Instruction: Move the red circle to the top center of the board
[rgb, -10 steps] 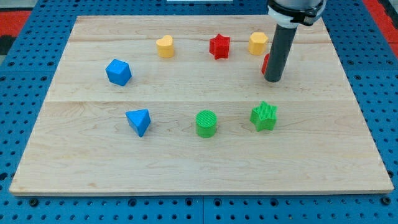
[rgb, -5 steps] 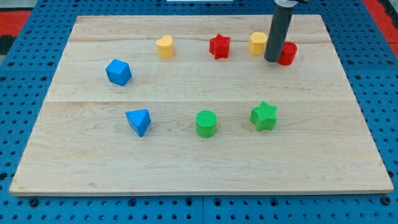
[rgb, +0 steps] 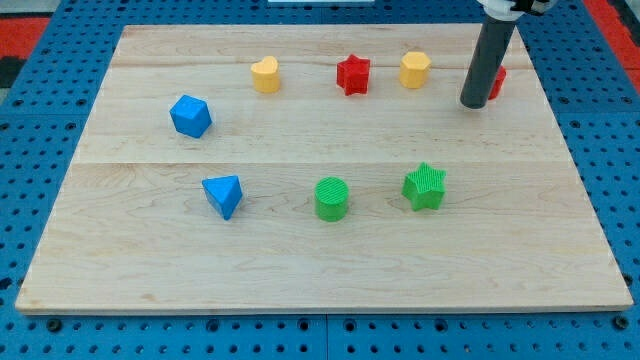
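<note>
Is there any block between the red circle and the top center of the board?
Yes. The red circle sits at the view's top right, mostly hidden behind my tip. Toward the top center, the yellow block stands in the way first, and the red star already sits about there.

Dark rod entering from the view's top edge at about 1 o'clock, leaning slightly so the lower end sits a little toward 7 o'clock of the upper part. My tip (rgb: 473, 103) resting at table height in the upper right region, toward 2 o'clock from centre.
</note>
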